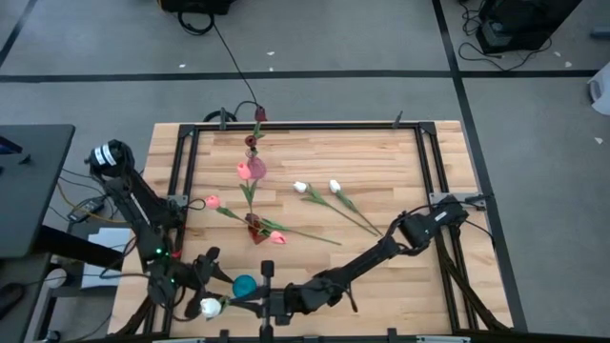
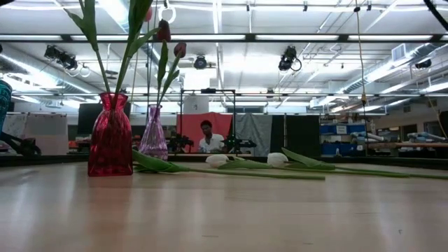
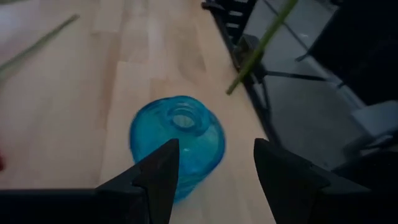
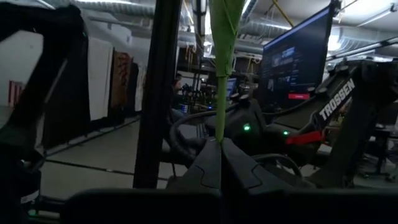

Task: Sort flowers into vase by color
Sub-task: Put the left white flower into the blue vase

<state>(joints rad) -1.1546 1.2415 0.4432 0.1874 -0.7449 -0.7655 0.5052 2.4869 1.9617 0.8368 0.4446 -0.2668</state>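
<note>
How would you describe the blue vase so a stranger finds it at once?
Start at the wooden table and go to its near edge, by the left gripper. The round blue glass vase stands there, empty. The red vase and purple vase already hold flowers.

Bright ceiling strip lights [image 2: 210, 38] glare in the low view; the left wrist view is dim, the blue vase [image 3: 177, 143] blurred.

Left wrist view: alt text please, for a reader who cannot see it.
A blue glass vase stands upright on the wooden table, just beyond the open left gripper. A thin green flower stem crosses diagonally above it, near the table's edge.
</note>
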